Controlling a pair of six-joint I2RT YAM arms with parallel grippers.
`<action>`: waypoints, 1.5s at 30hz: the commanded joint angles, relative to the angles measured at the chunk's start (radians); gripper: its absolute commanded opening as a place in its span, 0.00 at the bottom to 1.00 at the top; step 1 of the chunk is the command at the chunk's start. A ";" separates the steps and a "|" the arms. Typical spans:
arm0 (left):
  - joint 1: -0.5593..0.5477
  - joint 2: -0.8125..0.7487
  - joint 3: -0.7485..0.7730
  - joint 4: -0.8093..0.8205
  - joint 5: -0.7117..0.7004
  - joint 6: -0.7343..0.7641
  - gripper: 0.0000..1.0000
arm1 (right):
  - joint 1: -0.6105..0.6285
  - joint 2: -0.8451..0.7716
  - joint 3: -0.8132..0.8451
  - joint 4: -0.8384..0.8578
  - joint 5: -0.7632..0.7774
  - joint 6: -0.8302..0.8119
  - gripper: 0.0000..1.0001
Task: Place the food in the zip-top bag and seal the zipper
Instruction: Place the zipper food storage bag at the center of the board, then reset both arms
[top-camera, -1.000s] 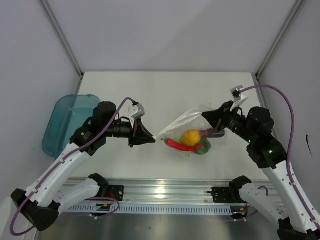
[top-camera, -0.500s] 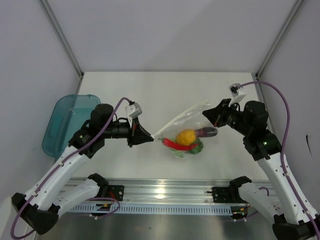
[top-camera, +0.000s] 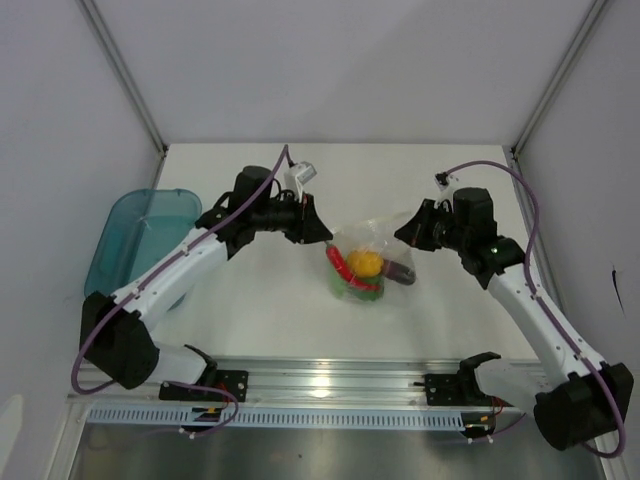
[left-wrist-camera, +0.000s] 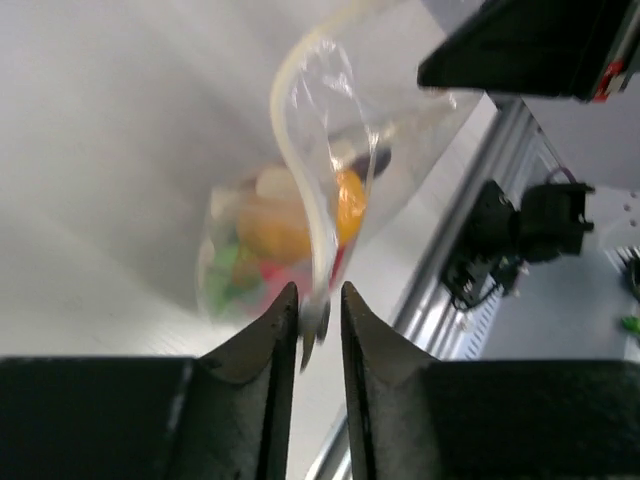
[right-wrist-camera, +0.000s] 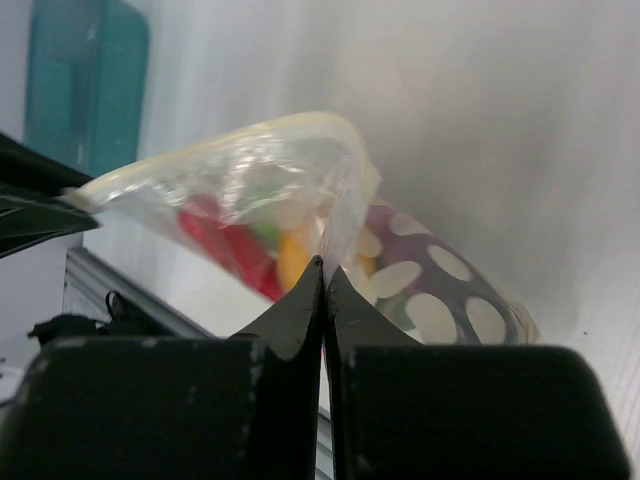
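- Top external view, stock on the worktop (top-camera: 250, 300): you have one zip-top bag (top-camera: 375, 238) near the middle, strung between your two arms, and one teal tray (top-camera: 130, 225) well apart at the left edge.
- Food (top-camera: 362, 270): it sits inside the bag. Listed through the film are a yellow pepper (top-camera: 366, 263), a red chili (top-camera: 337, 264), a purple eggplant (top-camera: 401, 273) and green pieces (top-camera: 352, 289). None shows loose on the worktop, and the tray looks bare.
- Left pincer (left-wrist-camera: 320, 295): its jaws stand a little apart. The end of the zipper (left-wrist-camera: 298, 160) runs down into the gap, and it looks loose there rather than pinched.
- Right pincer (right-wrist-camera: 323, 270): its jaws are together and clamped on a fold of the bag's top edge, with the dotted film bulging just beyond.
- Done, as judged: the loading step. Every piece you can pick out is already in the bag.
- Left to do: the seal. In both wrist views the mouth edge bows open in a loop, so the strip is not pressed shut along its length.
- Not settled: whether the bag's bottom rests on the worktop or hangs just above it.
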 joint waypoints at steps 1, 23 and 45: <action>0.040 0.081 0.071 0.145 -0.078 -0.086 0.28 | -0.055 0.090 0.019 0.010 0.028 0.057 0.00; 0.040 -0.305 -0.097 0.128 -0.379 -0.122 0.99 | -0.163 0.633 0.398 0.030 0.158 -0.082 0.71; 0.040 -0.821 -0.675 0.414 -0.146 -0.408 0.99 | 0.079 -0.150 -0.085 -0.318 0.393 0.081 0.99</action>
